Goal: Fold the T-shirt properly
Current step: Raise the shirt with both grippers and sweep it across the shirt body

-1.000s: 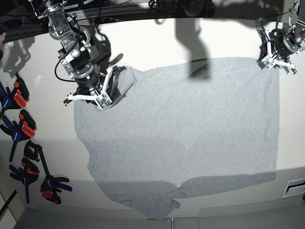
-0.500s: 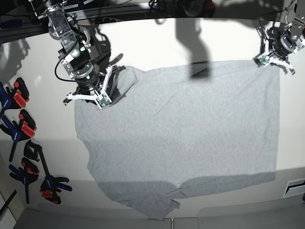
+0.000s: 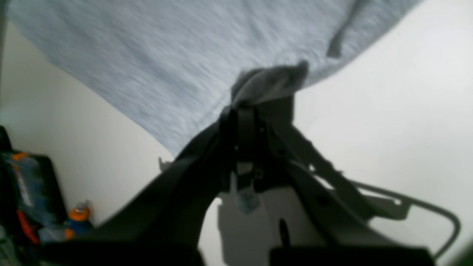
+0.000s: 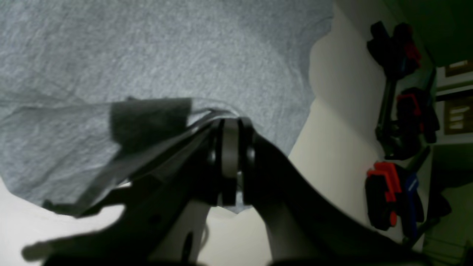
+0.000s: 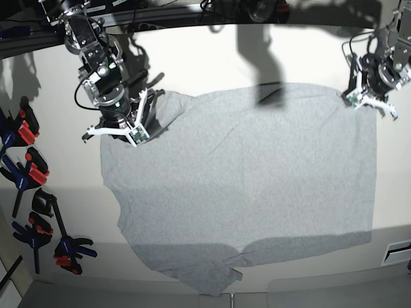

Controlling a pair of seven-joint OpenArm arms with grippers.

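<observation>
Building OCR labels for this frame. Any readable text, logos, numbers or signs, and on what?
None readable.
T-shirt: the side showing is plain grey, no lettering visible.
Framed items at the right wrist view's edge: pale lines, too blurred to read.
Clamps: no legible markings.

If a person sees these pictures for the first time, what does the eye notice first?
A large light grey cotton T-shirt spread over the white table fills the base view. The left gripper and the right gripper each pinch its far edge. Red-and-blue clamps lie beside the right arm.
</observation>
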